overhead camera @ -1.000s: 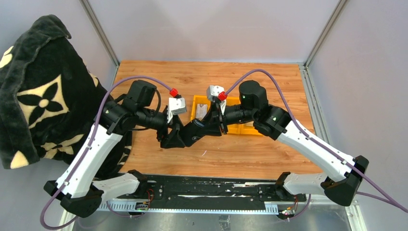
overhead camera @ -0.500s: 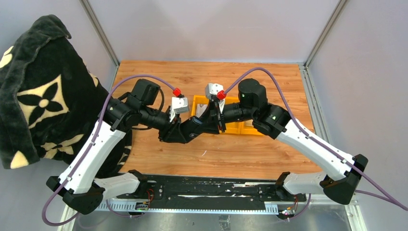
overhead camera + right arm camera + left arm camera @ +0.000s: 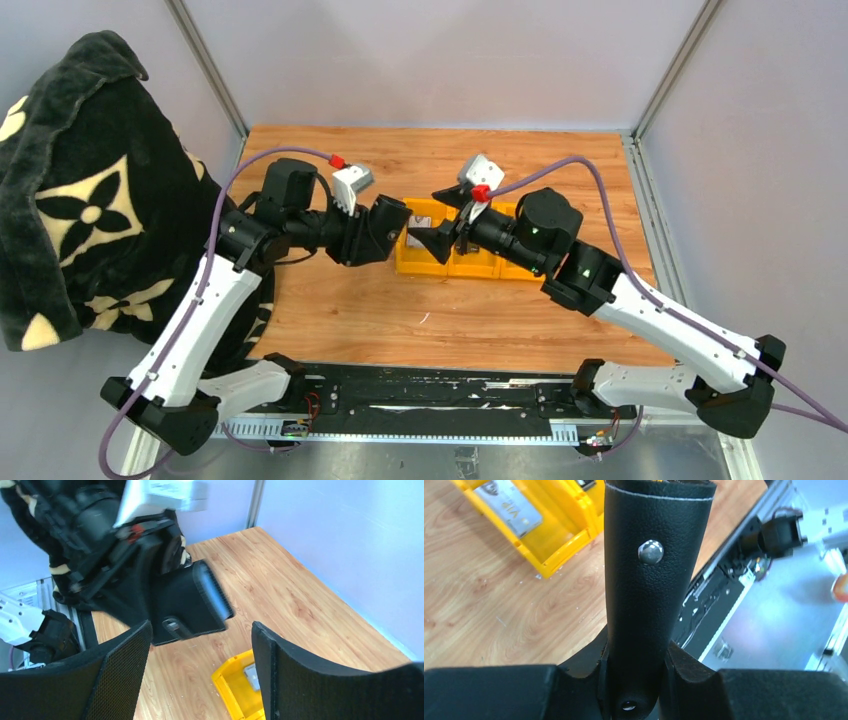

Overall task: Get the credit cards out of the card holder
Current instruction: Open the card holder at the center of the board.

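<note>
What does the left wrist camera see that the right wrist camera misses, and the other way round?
Only the left wrist view: the left gripper close up, and the VIP print on a card in the yellow bin. Only the right wrist view: the right gripper, open, and the left arm. Both: card holder, yellow bin, wooden table.

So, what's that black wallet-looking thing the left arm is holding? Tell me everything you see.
The card holder is a small black pouch of grained, leather-like material, with pale stitching along one edge and a silver snap stud. The left fingers pinch one end, holding it off the wooden table, beside the yellow bin. A short strap tab sticks out. Whether cards are inside cannot be seen.
</note>
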Motion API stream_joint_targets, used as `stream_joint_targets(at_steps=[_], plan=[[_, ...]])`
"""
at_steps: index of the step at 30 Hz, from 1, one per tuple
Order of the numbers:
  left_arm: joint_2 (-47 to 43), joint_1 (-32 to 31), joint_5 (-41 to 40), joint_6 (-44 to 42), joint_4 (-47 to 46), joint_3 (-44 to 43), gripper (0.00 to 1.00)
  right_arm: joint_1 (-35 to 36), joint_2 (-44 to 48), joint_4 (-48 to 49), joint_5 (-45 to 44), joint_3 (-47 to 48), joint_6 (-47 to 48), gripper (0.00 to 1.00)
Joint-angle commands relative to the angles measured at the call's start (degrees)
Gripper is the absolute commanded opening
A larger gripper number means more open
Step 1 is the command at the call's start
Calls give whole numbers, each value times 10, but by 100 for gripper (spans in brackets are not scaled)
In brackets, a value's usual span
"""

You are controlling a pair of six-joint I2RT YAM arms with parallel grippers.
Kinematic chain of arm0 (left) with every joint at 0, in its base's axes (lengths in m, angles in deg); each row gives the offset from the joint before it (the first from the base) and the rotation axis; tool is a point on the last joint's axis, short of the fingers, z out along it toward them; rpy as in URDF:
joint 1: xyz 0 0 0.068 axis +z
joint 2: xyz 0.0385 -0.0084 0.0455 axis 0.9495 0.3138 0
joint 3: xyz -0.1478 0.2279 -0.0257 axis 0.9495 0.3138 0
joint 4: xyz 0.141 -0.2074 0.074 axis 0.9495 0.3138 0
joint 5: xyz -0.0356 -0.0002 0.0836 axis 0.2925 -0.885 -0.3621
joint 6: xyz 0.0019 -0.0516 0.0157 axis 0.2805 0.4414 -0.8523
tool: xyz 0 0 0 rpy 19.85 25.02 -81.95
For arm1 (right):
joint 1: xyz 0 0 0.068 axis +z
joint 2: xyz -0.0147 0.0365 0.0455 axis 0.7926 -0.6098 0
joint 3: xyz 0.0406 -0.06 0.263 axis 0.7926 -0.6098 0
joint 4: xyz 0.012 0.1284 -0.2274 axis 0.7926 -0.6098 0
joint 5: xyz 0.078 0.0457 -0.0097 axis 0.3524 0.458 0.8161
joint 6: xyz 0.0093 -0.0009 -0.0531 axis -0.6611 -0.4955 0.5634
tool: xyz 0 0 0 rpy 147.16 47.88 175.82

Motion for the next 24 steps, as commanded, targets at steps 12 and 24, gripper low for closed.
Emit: stream_joint_targets(at_steps=[12, 24], plan=[[13, 77, 157, 125, -65, 11, 0, 66, -92, 46, -37, 27, 50, 62], [9, 83, 235, 138, -67, 18, 0, 66, -95, 30, -115, 24, 56, 42]])
